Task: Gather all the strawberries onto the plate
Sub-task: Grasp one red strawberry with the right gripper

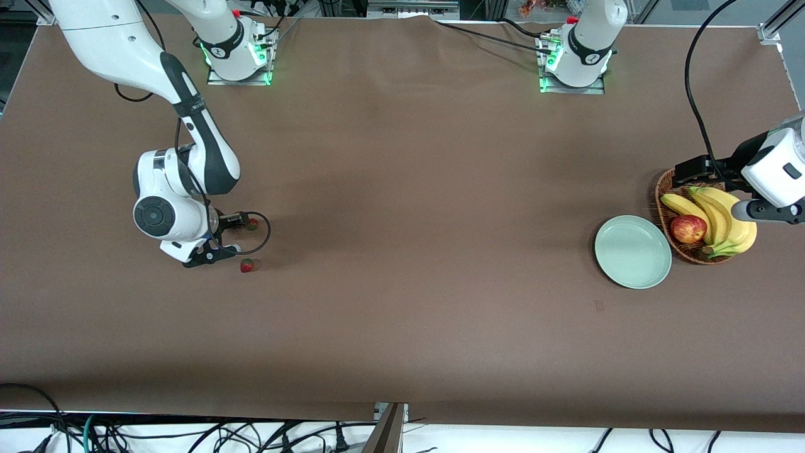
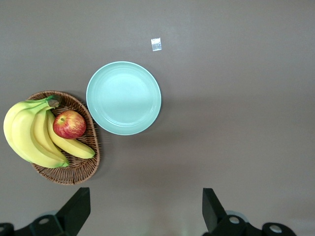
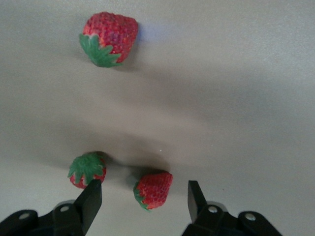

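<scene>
- Spreading across the whole scene, the brown worktop carries two groups well apart: fruit and plate toward the left arm's end, strawberries toward the right arm's end, so each berry must travel the length of the worktop.
- Hanging over the wicker basket, the left arm waits with its left gripper released, jaws wide apart and holding nothing; its camera looks straight down on the plate, a fair post for watching the drop-off spot.
- Holding a bunch of bananas and a red-yellow apple, the basket sits just beside the plate; these are not wanted and lie out of the way.
- Lying bare, the pale mint-green plate has no berry in it, so I judge the collecting not yet begun.
- Reaching low over the berries, the right gripper is released, and the right wrist view shows one strawberry between its fingers, unclamped; that suits closing on it next.
- Sitting just outside one finger, a second strawberry could get nudged as the jaws close.
- Resting apart from that pair, the third strawberry lies free on the worktop.
</scene>
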Robot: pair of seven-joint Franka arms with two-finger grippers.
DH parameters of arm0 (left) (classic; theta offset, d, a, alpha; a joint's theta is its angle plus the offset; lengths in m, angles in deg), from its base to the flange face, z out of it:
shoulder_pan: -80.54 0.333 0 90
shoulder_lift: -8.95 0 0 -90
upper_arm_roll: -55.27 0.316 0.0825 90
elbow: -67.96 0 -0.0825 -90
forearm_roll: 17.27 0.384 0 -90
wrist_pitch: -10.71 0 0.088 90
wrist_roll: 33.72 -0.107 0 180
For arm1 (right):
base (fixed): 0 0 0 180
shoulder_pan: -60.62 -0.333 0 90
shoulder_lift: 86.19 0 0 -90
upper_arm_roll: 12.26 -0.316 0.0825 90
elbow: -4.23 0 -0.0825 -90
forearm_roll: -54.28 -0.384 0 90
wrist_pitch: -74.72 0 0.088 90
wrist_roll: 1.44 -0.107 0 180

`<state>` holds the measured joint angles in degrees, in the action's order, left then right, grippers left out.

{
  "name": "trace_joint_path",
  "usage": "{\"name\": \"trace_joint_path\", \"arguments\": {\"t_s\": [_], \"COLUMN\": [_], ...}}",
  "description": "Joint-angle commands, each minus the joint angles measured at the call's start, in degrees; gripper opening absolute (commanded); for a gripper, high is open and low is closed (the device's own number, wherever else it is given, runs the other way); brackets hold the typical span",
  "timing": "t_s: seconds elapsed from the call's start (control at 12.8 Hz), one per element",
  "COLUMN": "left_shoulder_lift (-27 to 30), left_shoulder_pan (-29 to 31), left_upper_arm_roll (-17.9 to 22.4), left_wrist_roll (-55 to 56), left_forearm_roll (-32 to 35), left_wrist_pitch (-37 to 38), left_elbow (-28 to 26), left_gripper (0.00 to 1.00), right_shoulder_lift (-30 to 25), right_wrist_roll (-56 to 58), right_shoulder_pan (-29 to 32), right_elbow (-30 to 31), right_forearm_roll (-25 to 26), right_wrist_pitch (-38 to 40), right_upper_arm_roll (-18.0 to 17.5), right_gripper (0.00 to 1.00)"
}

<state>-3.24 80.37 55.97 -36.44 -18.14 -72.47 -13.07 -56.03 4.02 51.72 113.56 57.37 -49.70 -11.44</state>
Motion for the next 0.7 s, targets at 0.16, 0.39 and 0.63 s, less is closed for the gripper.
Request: {"name": "trace_joint_path", "arguments": {"t_s": [0.16,0.39,0.63], "left_shoulder_lift": [-0.9,-0.9,-0.9], "left_shoulder_pan": [0.0,0.1,0.1], "left_upper_arm_roll": [0.0,0.0,0.0], "left_wrist_roll": [0.0,-0.1,-0.1], "left_forearm_roll": [-0.4,-0.4,-0.4], "left_wrist_pitch": [0.7,0.7,0.7], "left_elbow": [2.0,2.0,2.0], "left_gripper": [1.00,1.00,1.00], "right_shoulder_lift": [-1.5,-1.6,-1.6], "right_wrist_roll": [2.0,2.0,1.9], "right_shoulder_pan": [1.2,1.2,1.4], "right_elbow": [2.4,3.3,5.6], "right_forearm_roll": [0.3,0.3,0.2], "right_wrist_pitch": [-1.2,-1.5,-4.5], "right_upper_arm_roll": [0.1,0.1,0.1], "right_gripper": [0.78,0.74,0.64]}}
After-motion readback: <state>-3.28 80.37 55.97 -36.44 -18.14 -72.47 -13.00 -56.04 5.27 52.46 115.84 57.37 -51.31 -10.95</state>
